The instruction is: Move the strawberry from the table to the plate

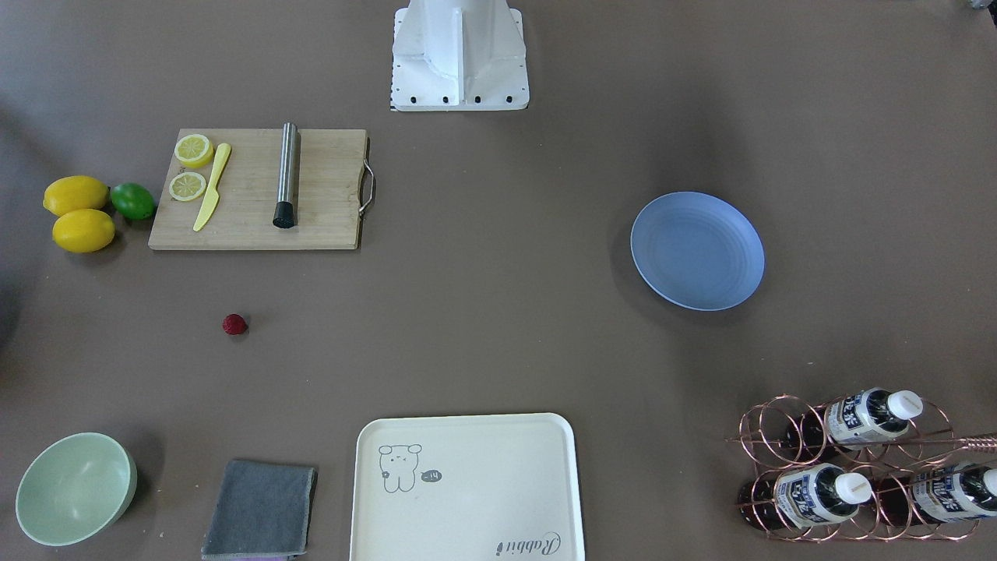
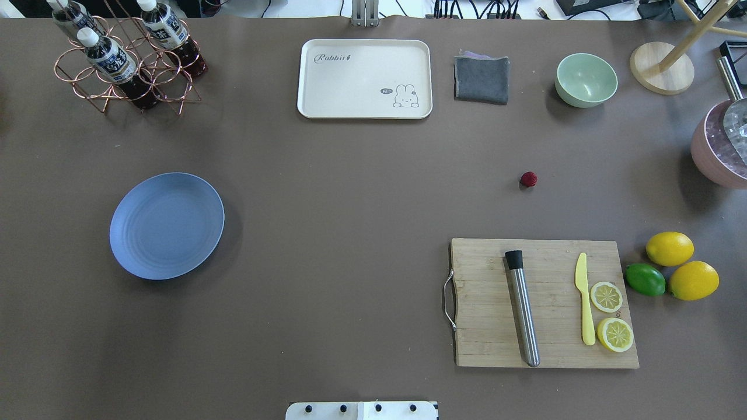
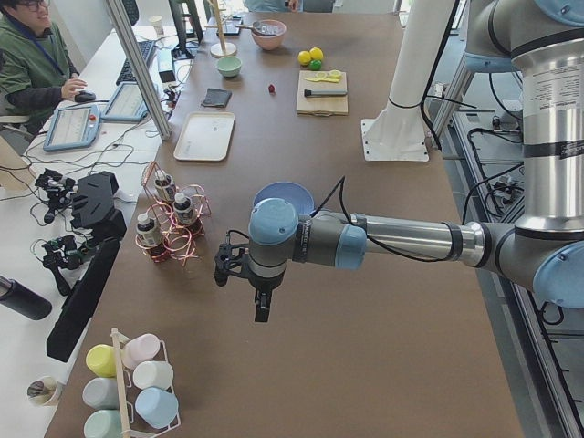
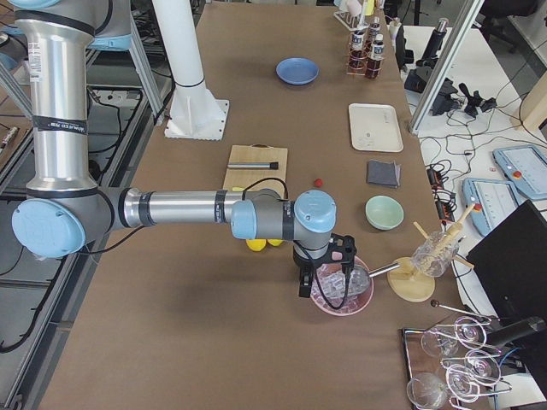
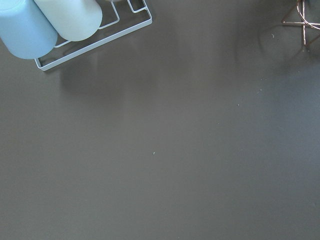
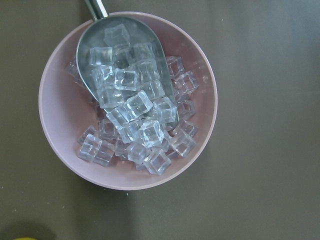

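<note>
The strawberry (image 2: pixel 529 179), small and dark red, lies alone on the brown table (image 2: pixel 350 204) between the cutting board and the green bowl; it also shows in the front view (image 1: pixel 234 324). The blue plate (image 2: pixel 167 225) sits bare on the robot's left half of the table (image 1: pixel 697 251). My left gripper (image 3: pixel 262 308) hangs over the table's left end, well away from the plate (image 3: pixel 285 194). Above a pink bowl of ice at the right end hovers my right gripper (image 4: pixel 305 286), some way from the strawberry (image 4: pixel 318 182). Whether either is open or shut, I cannot tell.
A cutting board (image 2: pixel 543 302) holds a steel muddler, a yellow knife and lemon slices; two lemons and a lime (image 2: pixel 645 279) lie beside it. Far side: cream tray (image 2: pixel 365 79), grey cloth (image 2: pixel 481 79), green bowl (image 2: pixel 586 79), bottle rack (image 2: pixel 125 64). Pink ice bowl (image 6: pixel 127 100) at right.
</note>
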